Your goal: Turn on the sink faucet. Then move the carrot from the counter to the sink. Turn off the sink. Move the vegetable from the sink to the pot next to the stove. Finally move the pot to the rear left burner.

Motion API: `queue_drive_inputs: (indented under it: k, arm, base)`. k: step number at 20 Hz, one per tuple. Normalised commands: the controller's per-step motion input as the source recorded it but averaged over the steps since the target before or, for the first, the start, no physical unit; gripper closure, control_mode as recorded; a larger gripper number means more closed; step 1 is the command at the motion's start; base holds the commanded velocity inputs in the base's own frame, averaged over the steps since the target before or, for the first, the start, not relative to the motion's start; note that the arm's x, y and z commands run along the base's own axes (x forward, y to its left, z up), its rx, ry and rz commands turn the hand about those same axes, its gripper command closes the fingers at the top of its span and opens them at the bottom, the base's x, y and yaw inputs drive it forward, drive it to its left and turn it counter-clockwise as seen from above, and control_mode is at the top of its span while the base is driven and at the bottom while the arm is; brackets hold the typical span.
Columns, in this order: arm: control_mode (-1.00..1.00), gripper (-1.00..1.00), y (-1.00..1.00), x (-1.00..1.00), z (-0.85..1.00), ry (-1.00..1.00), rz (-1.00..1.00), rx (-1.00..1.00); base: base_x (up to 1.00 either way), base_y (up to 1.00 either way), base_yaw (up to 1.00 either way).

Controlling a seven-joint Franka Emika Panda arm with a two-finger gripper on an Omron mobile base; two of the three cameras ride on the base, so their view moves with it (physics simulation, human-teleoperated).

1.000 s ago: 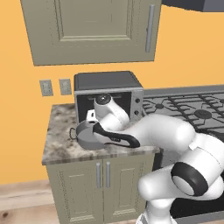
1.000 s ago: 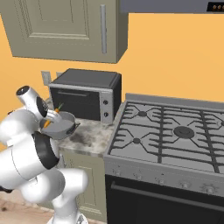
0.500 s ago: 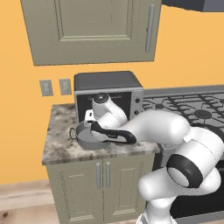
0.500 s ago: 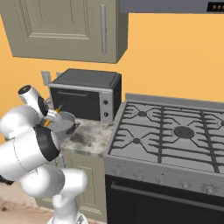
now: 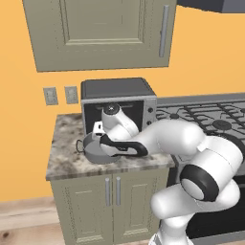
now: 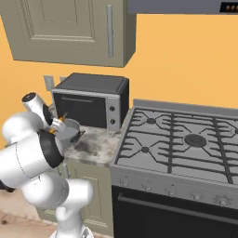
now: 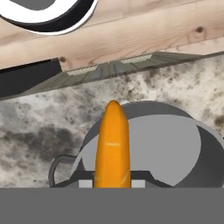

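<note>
Landmark: the pot (image 7: 175,148).

- Pot sits on the counter (image 5: 64,148), in front of the microwave (image 5: 117,93) and near the counter's front edge; in the hand view the counter's edge and the cabinet fronts below run just past the pot's rim.
- Open speckled counter lies to the pot's stove side; the stove (image 6: 186,144) begins beyond that strip, with nothing standing between in the right base view.
- Behind the pot the microwave front is close. The wall cabinet (image 5: 100,33) hangs high above, well clear.
- On the far side from the stove, a short stretch of bare counter, then its end edge.
- The arm's wrist and hand cross the pot's right and back part in the left base view and leave its front and left side showing; one side handle (image 7: 59,166) shows in the hand view.
- Gripper (image 7: 112,181) over the pot, fingers closed narrowly on the carrot (image 7: 113,144).
- Carrot is above the pot's open mouth, long axis running straight out from the fingers, its rounded tip reaching the rim.
</note>
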Motion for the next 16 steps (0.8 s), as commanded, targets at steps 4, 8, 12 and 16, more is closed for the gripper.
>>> queue_drive_inputs:
  k: [4, 8, 12, 16]
  arm:
    - [-1.00, 1.00, 0.00, 0.10, -0.09, 0.00, 0.00, 0.02]
    - [-1.00, 1.00, 0.03, 0.14, -0.09, 0.02, 0.00, 0.01]
    - [-1.00, 1.00, 0.07, 0.16, -0.08, 0.04, 0.00, 0.00]
    - [-1.00, 1.00, 0.08, 0.16, -0.09, 0.05, 0.00, 0.00]
  base:
    - [0.00, 0.00, 0.00]
    - [0.00, 0.00, 0.00]
    - [0.00, 0.00, 0.00]
    - [0.00, 0.00, 0.00]
